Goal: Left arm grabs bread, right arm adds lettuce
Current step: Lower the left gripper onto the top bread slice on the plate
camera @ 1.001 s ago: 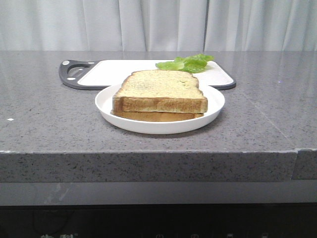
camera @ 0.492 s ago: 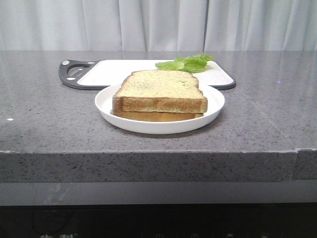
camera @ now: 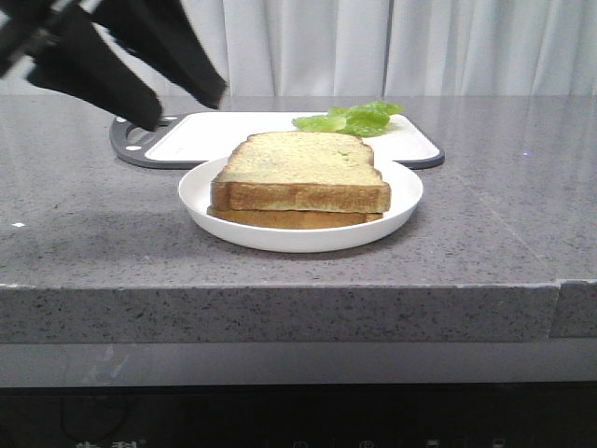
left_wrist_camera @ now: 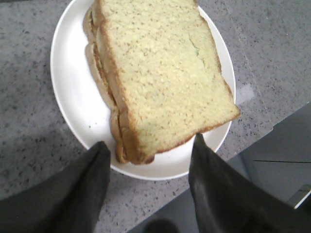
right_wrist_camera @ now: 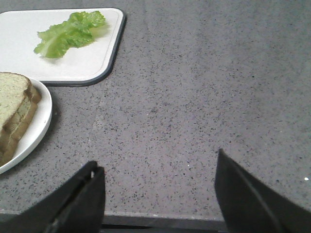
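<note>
The bread [camera: 303,168] is the thick slice lying on top of a thinner slice [camera: 289,220] on a white plate [camera: 298,241]. My left gripper [camera: 187,107] is open, in the air above and to the left of the plate. In the left wrist view it [left_wrist_camera: 149,143] hangs open above the near corner of the bread [left_wrist_camera: 165,77], not touching it. The lettuce [camera: 353,119] lies on a white cutting board [camera: 224,135] behind the plate. My right gripper [right_wrist_camera: 158,162] is open and empty over bare counter, with the lettuce [right_wrist_camera: 68,33] far ahead of it.
The grey speckled counter [camera: 494,187] has its front edge close below the plate. The cutting board has a dark rim and a handle at its left end [camera: 135,140]. The plate edge and bread show in the right wrist view [right_wrist_camera: 29,131].
The left arm has come into the front view at the upper left, where no arm showed before. The bread, plate and lettuce have not moved.
</note>
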Robot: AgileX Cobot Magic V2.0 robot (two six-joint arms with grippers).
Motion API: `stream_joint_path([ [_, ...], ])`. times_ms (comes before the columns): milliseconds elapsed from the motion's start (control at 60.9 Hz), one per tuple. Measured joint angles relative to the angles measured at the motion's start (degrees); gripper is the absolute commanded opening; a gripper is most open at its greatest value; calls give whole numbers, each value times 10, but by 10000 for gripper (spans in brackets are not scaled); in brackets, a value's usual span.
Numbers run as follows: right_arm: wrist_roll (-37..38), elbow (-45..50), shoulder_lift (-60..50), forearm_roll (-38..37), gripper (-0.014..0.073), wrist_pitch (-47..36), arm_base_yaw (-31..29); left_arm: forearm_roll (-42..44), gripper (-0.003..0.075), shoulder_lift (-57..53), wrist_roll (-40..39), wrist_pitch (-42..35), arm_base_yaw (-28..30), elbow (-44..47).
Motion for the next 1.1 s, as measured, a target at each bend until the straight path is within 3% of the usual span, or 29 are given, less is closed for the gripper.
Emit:
stream_joint_path([
  [361, 0, 0, 0, 0, 500, 1, 0, -27, 365, 122, 1, 3, -1, -83],
  [738, 0, 0, 0, 0, 500, 9, 0, -37, 360, 161, 2, 4, -1, -93],
  [1099, 0, 0, 0, 1, 500, 12, 0, -41, 8, 161, 2, 10, -1, -95],
])
